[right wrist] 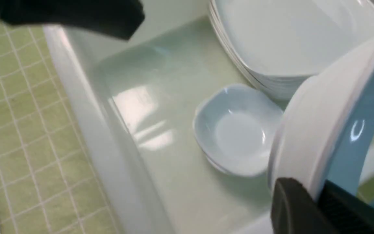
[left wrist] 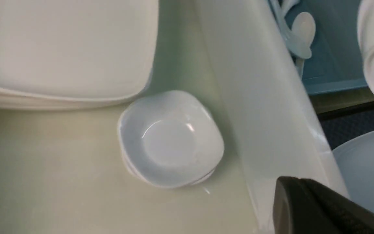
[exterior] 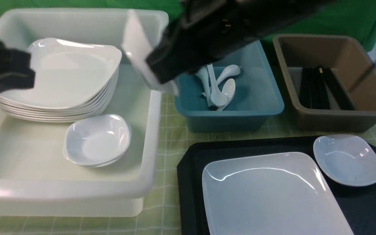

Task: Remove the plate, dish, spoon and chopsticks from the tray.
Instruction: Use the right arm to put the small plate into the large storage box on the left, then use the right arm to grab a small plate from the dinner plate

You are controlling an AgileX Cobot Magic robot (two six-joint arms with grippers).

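The black tray lies at the front right. On it rest the large white plate and a small white dish. My right gripper is shut on the rim of another white dish. That dish hangs on edge above the right wall of the white tub. My left gripper is shut and empty, and its arm is over the tub's left side. No spoon or chopsticks show on the tray.
The white tub holds a stack of plates and stacked small dishes. A teal tub holds white spoons. A brown tub holds black chopsticks. A green checked cloth covers the table.
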